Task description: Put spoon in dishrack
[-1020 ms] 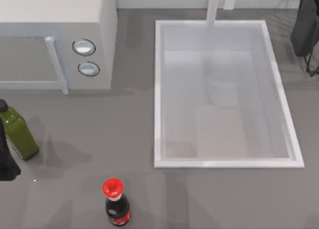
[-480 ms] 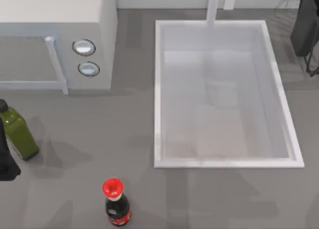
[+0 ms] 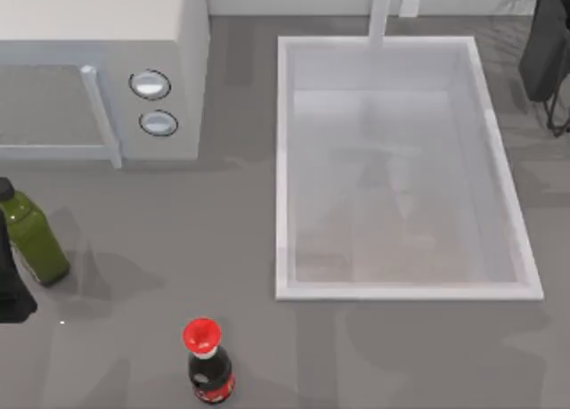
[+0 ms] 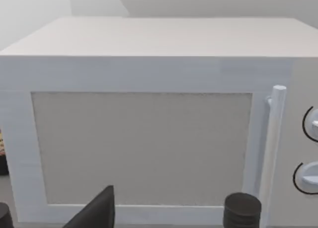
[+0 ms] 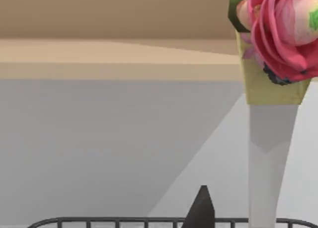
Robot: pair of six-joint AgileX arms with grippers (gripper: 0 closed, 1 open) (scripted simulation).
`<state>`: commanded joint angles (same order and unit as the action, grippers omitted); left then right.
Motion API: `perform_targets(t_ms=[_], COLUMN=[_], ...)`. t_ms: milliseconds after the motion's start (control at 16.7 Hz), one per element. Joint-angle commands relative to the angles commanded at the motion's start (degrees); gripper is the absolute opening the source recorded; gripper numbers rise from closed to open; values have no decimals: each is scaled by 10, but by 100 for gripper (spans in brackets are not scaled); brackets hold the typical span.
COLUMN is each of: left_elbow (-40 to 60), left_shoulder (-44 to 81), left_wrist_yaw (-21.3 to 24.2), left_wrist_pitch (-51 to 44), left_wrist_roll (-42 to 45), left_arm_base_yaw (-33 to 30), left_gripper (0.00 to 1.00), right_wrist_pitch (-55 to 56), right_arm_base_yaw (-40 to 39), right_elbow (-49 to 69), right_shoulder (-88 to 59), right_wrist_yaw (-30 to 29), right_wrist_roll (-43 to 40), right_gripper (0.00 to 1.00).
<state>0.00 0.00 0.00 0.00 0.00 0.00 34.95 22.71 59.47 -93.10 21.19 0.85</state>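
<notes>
Little has moved on the table since a second ago: only the faint grey shadow inside the sink [image 3: 283, 159] has changed its shape, and both bottles and the microwave stay where they were. Seen from above, the dishrack [image 3: 548, 53] stands just to the right of the sink's far right corner, partly cut by the edge of the view. The microwave [image 3: 98, 70] is to the left of the sink, the dark bottle with the red cap [image 3: 209, 364] is near the sink's near left corner, and the green bottle [image 3: 31, 235] is well apart from the sink on its left. The left gripper [image 4: 97, 213] is parked beside this green bottle and faces the microwave door; if its claw is wide or narrow I cannot tell. In the right wrist view the spoon [image 5: 271, 118] stands upright with its red head up, just beside the dark tip of the right gripper [image 5: 201, 210] and above a thin wire bar of the dishrack. Whether the right claw holds the spoon I cannot tell.
</notes>
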Motion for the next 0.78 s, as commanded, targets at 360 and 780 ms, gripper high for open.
perform_targets(t_ms=[360, 780], left_elbow=[0, 0], left_shoulder=[0, 0], left_wrist_yaw=[0, 0], left_wrist_pitch=[0, 0], left_wrist_roll=[0, 0], left_arm_base_yaw=[0, 0], left_gripper=[100, 100], right_wrist_pitch=[122, 122], right_arm_base_yaw=[-51, -51], right_elbow=[-34, -34], right_shoulder=[-99, -99], right_wrist_yaw=[-53, -53], right_wrist_roll=[1, 1], right_gripper=[0, 23])
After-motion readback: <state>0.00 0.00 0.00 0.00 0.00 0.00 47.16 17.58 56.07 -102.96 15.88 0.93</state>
